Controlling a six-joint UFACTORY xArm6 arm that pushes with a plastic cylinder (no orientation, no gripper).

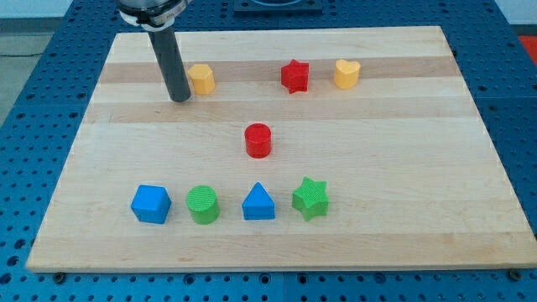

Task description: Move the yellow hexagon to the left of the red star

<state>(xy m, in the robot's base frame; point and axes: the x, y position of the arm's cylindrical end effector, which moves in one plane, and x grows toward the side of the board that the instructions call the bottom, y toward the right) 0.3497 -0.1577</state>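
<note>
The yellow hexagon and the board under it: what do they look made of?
Yellow hexagon: probably plastic, uniform matte colour; too small to confirm. Board: pale wood with a smooth finish, showing lengthwise grain and joined strips of differing tone. My tip sits just at the hexagon's left.

My bench (352,126) is pale, smooth-grained wood; the green star (310,198) and green cylinder (203,205) look like ridged matt plastic.

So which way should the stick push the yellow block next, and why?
Probably a short push toward the view's right. My tip sits just left of the yellow hexagon block, which already lies left of the red star block in the same row, with a wide gap between them.
</note>
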